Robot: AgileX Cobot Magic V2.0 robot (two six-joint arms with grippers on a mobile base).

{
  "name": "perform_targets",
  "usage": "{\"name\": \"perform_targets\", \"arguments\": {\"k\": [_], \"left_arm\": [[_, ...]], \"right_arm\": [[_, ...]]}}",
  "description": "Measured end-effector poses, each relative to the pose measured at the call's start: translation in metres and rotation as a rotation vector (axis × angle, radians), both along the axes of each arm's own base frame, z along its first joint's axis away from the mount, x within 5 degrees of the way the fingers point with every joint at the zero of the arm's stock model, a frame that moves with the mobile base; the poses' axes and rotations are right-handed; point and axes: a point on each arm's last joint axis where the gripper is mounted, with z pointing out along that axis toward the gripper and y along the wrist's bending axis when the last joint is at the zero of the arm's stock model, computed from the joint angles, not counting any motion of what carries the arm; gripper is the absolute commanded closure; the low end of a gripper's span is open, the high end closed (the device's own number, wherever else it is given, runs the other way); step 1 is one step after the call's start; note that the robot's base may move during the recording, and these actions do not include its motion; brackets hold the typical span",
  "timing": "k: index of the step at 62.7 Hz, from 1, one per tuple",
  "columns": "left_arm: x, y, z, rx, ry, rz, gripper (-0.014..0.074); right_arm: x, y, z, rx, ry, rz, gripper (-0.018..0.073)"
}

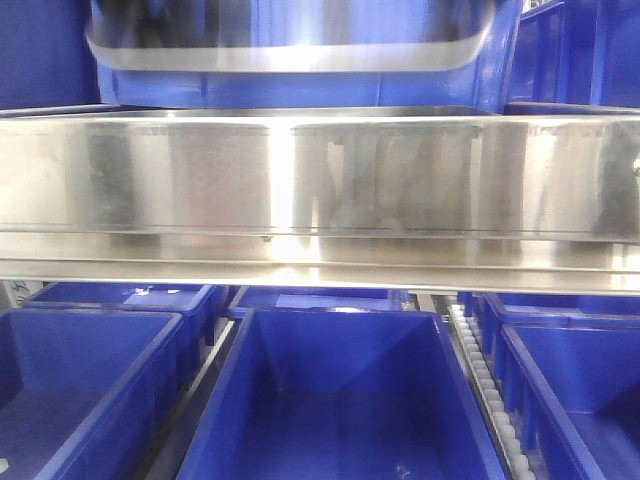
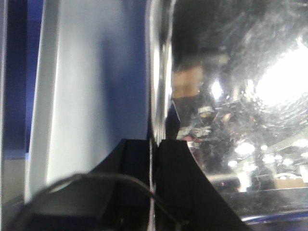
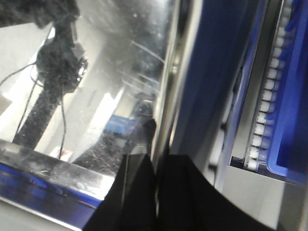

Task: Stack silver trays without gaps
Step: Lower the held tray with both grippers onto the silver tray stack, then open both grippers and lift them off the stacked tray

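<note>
A silver tray (image 1: 290,50) shows at the top of the front view, its shiny curved wall lying against a blue bin (image 1: 300,90) behind it. Both grippers appear as dark blurs at the top edge of that view. In the left wrist view my left gripper (image 2: 153,144) is shut on the tray's thin out-turned rim, with the mirror-like tray (image 2: 240,96) filling the right side. In the right wrist view my right gripper (image 3: 156,161) is shut on the opposite rim, and the tray (image 3: 110,72) spreads to the left. I see one tray only; any other is out of view.
A long shiny steel shelf rail (image 1: 320,190) spans the front view below the tray. Under it stand several open blue bins (image 1: 340,400), with a white roller track (image 1: 490,390) between two of them. Rollers (image 3: 269,106) and a blue bin edge (image 3: 293,96) lie right of the right gripper.
</note>
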Motion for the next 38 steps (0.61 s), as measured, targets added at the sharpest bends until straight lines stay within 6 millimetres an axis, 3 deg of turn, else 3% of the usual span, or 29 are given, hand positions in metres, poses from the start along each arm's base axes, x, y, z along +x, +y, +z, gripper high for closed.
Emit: {"name": "perform_targets", "arguments": {"k": [11,17,22,30,33,38], "left_arm": [[0.014,-0.003,-0.017,0.017,0.011,0.007,0.0637],[0.019,-0.005,-0.023,0.031,0.015,0.006,0.0581],[0.022,-0.006,-0.027,0.045,0.017,-0.003,0.0489],[0.024,-0.007,-0.030,0.048,0.015,-0.014,0.0232],[0.024,-0.007,-0.030,0.047,0.014,-0.014,0.0146],[0.024,-0.008,-0.030,0.046,0.013,-0.018,0.0037]], "right_arm": [[0.020,0.003,-0.023,-0.013,0.033,-0.022,0.0494],[0.025,0.003,-0.028,-0.011,0.038,-0.027,0.0400],[0.025,0.004,-0.028,-0.010,0.034,-0.026,0.0257],[0.026,0.005,-0.028,0.001,0.028,-0.024,-0.0017],[0.026,0.005,-0.028,0.006,0.028,-0.025,-0.0074],[0.026,0.005,-0.028,0.006,0.028,-0.025,-0.0066]]}}
